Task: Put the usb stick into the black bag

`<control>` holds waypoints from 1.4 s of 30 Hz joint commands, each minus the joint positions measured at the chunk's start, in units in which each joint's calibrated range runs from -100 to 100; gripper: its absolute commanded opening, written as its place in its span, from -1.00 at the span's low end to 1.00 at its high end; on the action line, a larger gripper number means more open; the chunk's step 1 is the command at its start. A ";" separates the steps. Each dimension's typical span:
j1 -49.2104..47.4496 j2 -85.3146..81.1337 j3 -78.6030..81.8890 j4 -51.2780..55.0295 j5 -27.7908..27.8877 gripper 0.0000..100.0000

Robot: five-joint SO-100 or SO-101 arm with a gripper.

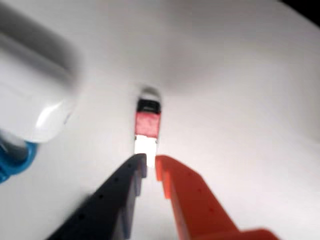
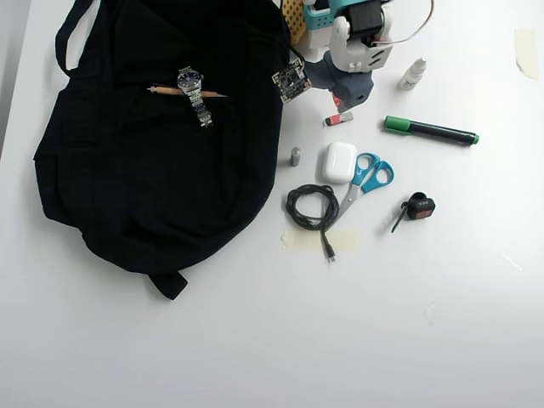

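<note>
The usb stick (image 1: 147, 123) is a small flat stick with a red middle, a black far end and a bright metal end. In the wrist view that metal end sits right at the tips of my gripper (image 1: 150, 159). Its dark finger (image 1: 120, 195) and orange finger (image 1: 190, 200) are nearly together, just above that end. In the overhead view the stick (image 2: 338, 119) pokes out from under my gripper (image 2: 343, 109), on the white table near the arm's base. The black bag (image 2: 161, 161) lies to the left, about a hand's width from the stick.
On the bag lie a wristwatch (image 2: 195, 95) and a pencil. Near the stick are a white earbud case (image 2: 338, 161), blue scissors (image 2: 367, 176), a coiled cable (image 2: 310, 208), a small grey cylinder (image 2: 295, 156), a green marker (image 2: 429, 131) and a black-and-red gadget (image 2: 418, 206).
</note>
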 commanded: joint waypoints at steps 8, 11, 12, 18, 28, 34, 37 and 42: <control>1.06 -0.05 0.34 -1.26 -2.41 -0.95; 0.98 -0.05 0.70 -1.26 -2.10 -0.92; 0.76 -0.05 0.79 -1.17 -2.10 -0.88; -0.44 -0.05 2.04 -1.17 -2.36 -0.69; -1.56 0.03 0.97 -1.17 -2.41 -0.68; -1.64 1.45 -0.83 -1.17 -1.94 -0.67; -1.34 8.08 -4.69 -1.17 0.31 -0.68; -1.56 14.64 -9.73 -1.17 0.42 -0.68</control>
